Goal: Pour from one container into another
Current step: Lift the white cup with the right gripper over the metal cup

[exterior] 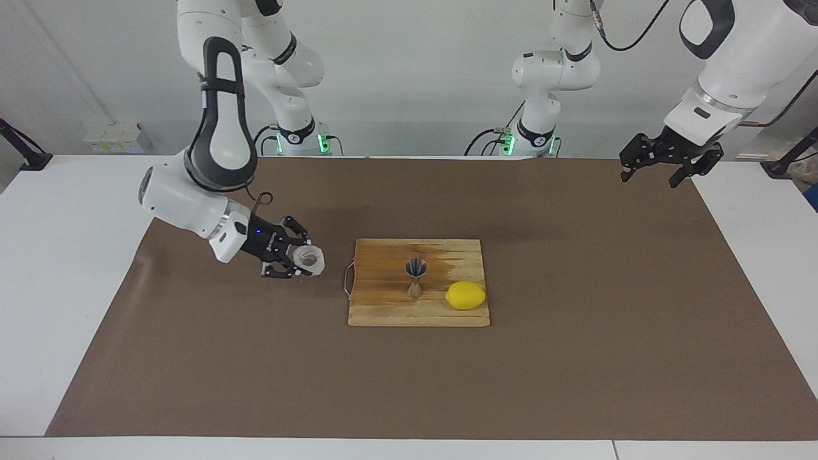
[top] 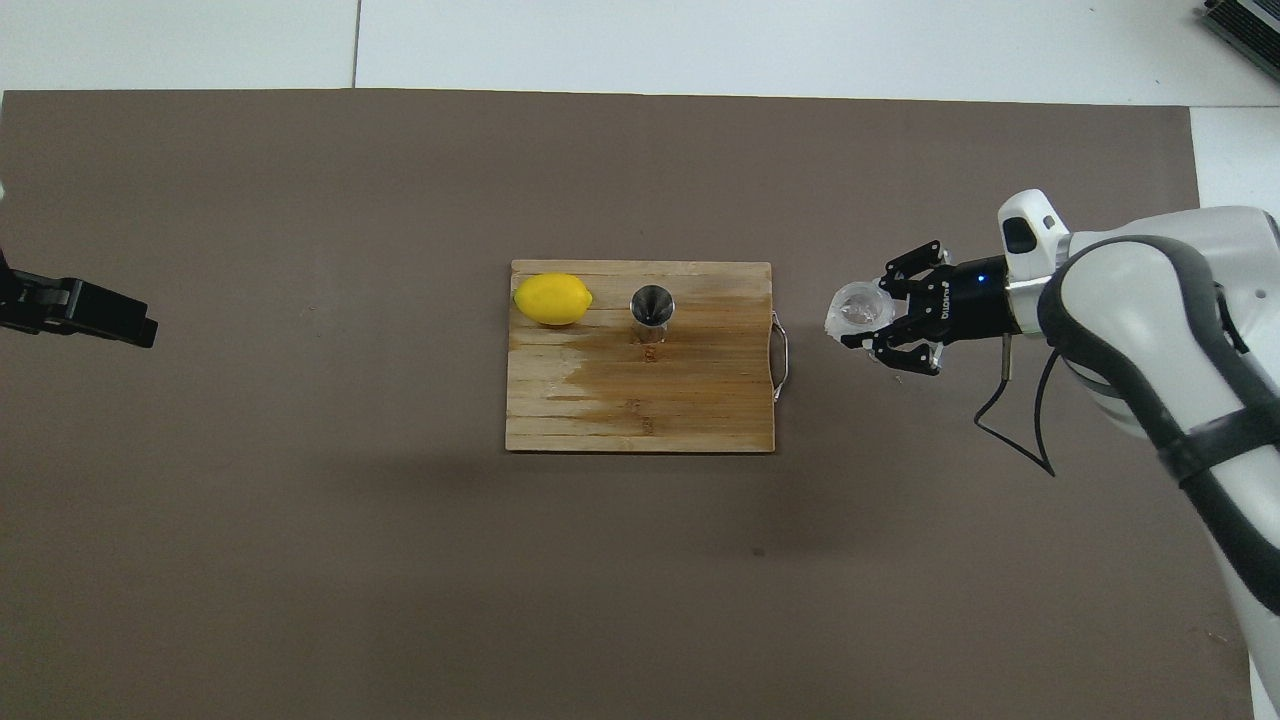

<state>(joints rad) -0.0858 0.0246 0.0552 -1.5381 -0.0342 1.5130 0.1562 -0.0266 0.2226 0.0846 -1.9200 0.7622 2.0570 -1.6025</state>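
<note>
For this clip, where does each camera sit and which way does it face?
Facing view: high across the table, looking at both arm bases; right tool grips the glass tumbler beside the cutting board; left tool waits aloft.
Overhead view: above the robots' end, looking steeply down; right arm and left tool show.
Shared: tumbler, jigger, lemon, board, half a turn apart.

A plain white wall (exterior: 409, 76) backs a white table (exterior: 64, 255) spread with a brown mat (exterior: 575, 319).

Robotics lab, two white arms (exterior: 217, 128) mounted at paper-covered table (exterior: 575, 358), bare grey wall
</note>
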